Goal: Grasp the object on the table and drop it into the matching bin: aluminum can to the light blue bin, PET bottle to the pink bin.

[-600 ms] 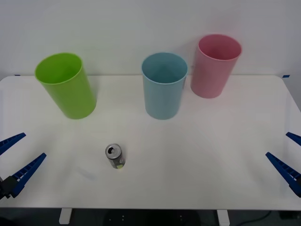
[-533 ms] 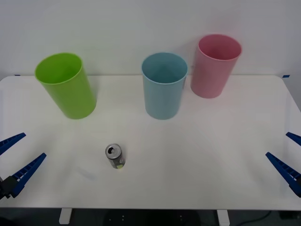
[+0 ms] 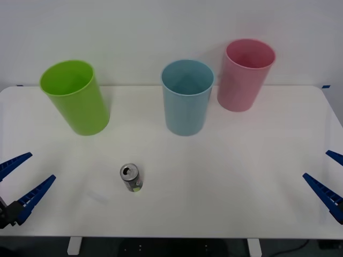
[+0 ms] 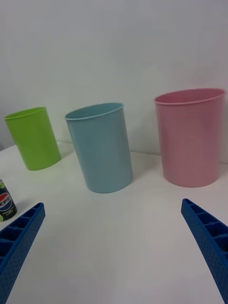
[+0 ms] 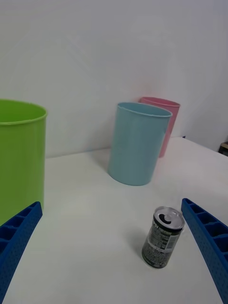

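Can [image 3: 131, 178] first, in the front view: it stands upright on the white counter [image 3: 230, 176], long axis vertical, nearer the robot's left side. The left tool [image 3: 20, 181] hovers at the left edge with fingers spread wide and nothing between them; the right tool [image 3: 329, 179] waits at the far right edge, equally wide and well apart from the can. The left arm looks better placed to reach it. Count: one can, three tubs, namely green [image 3: 75, 96], light blue bin [image 3: 186, 96], pink bin [image 3: 245, 75].

Right wrist view: the can [image 4: 5, 200] sits off to one side.

Left wrist view: the can [image 5: 163, 236] stands ahead between the open fingers [image 5: 16, 235].
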